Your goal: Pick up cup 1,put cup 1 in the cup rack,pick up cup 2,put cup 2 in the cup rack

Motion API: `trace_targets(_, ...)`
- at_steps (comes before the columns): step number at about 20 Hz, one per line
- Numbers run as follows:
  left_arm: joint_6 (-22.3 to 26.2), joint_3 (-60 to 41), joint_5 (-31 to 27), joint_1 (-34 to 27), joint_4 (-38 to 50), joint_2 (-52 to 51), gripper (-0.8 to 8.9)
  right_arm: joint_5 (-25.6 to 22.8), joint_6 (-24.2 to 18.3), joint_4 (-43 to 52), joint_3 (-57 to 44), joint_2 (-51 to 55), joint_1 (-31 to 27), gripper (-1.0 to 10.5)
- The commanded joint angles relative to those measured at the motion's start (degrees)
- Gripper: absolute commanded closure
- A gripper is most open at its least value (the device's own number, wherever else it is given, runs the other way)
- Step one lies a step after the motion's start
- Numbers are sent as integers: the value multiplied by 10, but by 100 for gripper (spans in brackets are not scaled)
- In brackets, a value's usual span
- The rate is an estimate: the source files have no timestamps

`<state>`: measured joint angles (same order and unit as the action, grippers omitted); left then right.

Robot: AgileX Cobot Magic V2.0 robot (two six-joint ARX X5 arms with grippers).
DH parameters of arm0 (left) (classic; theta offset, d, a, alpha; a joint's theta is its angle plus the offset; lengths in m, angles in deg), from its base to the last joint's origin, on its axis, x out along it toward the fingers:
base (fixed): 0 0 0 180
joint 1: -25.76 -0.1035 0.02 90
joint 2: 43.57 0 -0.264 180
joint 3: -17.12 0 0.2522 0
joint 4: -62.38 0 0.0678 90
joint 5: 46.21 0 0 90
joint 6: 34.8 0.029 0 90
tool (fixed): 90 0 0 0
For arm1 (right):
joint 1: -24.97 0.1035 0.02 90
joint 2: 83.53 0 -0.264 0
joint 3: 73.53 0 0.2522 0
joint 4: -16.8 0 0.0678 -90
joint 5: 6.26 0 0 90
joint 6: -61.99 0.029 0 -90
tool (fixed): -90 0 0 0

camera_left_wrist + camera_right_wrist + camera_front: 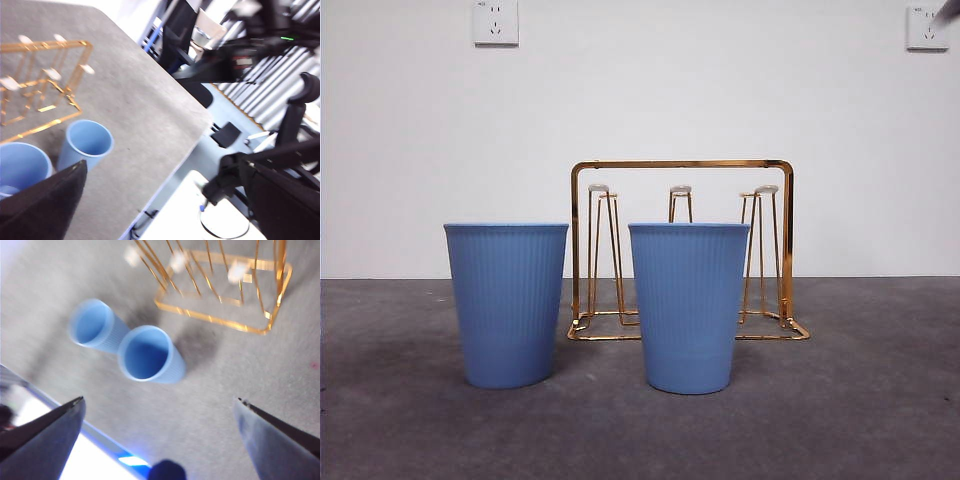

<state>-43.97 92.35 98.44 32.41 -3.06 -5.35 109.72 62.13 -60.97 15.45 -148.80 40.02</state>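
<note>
1. White wall (720,90) fills the background of the front view, with two white power sockets: one (496,22) high up toward the left and a second (926,28) at the top right corner.
2. Grey felt-like table (860,400) runs across the whole foreground; the left wrist view shows its rounded edge (185,150) and, past it, black office chairs (287,185) and a light floor.
3. One cup rack (682,250) of shiny gold wire stands behind the cups, upright, with a rectangular arch handle and narrow pegs tipped in white. Three peg groups show in the front view. No cup hangs on it.
4. Two blue ribbed cups stand upright and mouth-up in front of the rack, near each other but apart: the left cup (507,305) and the right cup (688,308), the right one partly covering the rack's base.
5. Right gripper (160,440) hangs high above the table, jaws spread wide and holding nothing, with both cups and the rack beyond it; the picture is blurred.
6. Left gripper (42,205) shows both dark jaws, above the cups; they stand wide apart, and nothing is seen in it.
7. A small dark tip (948,8) shows at the top right corner of the front view.
</note>
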Motion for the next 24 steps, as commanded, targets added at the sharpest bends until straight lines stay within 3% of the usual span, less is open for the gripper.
trace_targets(1, -10, 2, 5, 9, 6, 2, 189, -44, 29, 27, 1, -64, 57, 443)
trace_targets(6, -11, 2, 4, 27, 6, 4, 189, -110, 77, 119, 1, -210, 155, 446)
trace_targets(10, -12, 2, 4, 38, 6, 4, 189, -186, 89, 150, 1, -284, 188, 447)
trace_targets(13, -13, 2, 4, 42, 6, 5, 189, -201, 89, 155, 1, -321, 191, 459)
trace_targets(20, -14, 2, 4, 43, 5, 12, 189, -200, 90, 178, 0, -358, 191, 899)
trace_targets(24, -19, 2, 4, 50, 8, 23, 189, -200, 70, 169, 1, -356, 191, 963)
